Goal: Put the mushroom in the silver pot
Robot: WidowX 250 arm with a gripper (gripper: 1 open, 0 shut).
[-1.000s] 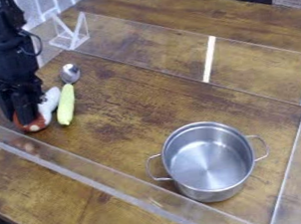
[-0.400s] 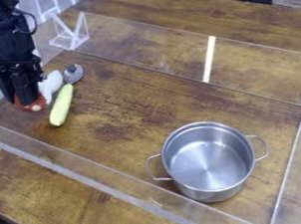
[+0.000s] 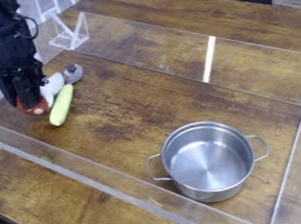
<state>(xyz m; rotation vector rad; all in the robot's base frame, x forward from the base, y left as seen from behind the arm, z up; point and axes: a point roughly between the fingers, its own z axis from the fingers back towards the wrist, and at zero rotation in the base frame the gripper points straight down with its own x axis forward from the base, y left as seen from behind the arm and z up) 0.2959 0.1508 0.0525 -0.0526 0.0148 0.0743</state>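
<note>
At far left, the gripper [image 3: 29, 100] points straight down, its fingers closed tight on the mushroom [image 3: 35, 108], whose reddish cap shows at the fingertips near the wooden table [image 3: 138, 95]. Just right lies the yellow-green-handled spoon [image 3: 62, 100], bowl toward the rear. The silver pot [image 3: 210, 160] stands well apart at lower right, upright.

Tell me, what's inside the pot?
Nothing. The pot shows only its bare shiny bottom. Its near wall hides a thin strip of the floor inside. The mushroom is far off to the left, pinched in the gripper, beside the spoon.
</note>
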